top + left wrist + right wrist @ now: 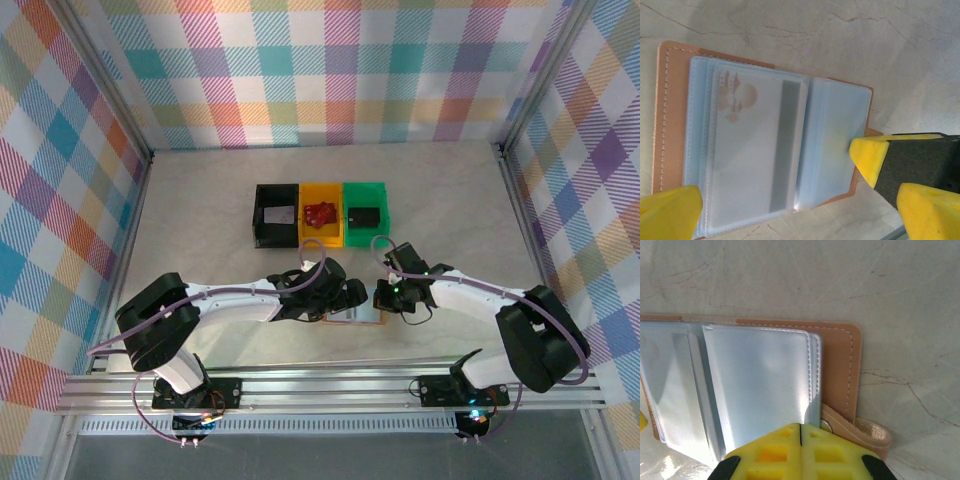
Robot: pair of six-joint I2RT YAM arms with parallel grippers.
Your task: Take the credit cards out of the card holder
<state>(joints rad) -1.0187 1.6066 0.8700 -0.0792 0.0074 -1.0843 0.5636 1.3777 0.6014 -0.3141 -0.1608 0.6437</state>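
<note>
With my right gripper (800,450) closed and pinning the open holder (352,315), which lies near between my arms, my left gripper (795,215) hangs wide open over a card (755,155) not yet pulled from its sleeve.

Seen from above, the tan leather-like bifold card holder with pale blue clear sleeves (353,316) lies mostly under the two claws, with a pale blue part and its tan edge showing. In the left wrist view its lower-left corner is lost behind a yellow finger (667,212) of the wide-spread left claw (797,215). There a pale grey plastic card with a dark stripe (760,150) bears a reddish motif too blurred to read. The right claw (800,440), fingers pressed together, covers the sleeve's near edge, and the holder runs off the picture's left side. What lies in the black plastic bin (276,189), yellow plastic bin (322,187) and green plastic bin (365,186) is too small to tell.
</note>
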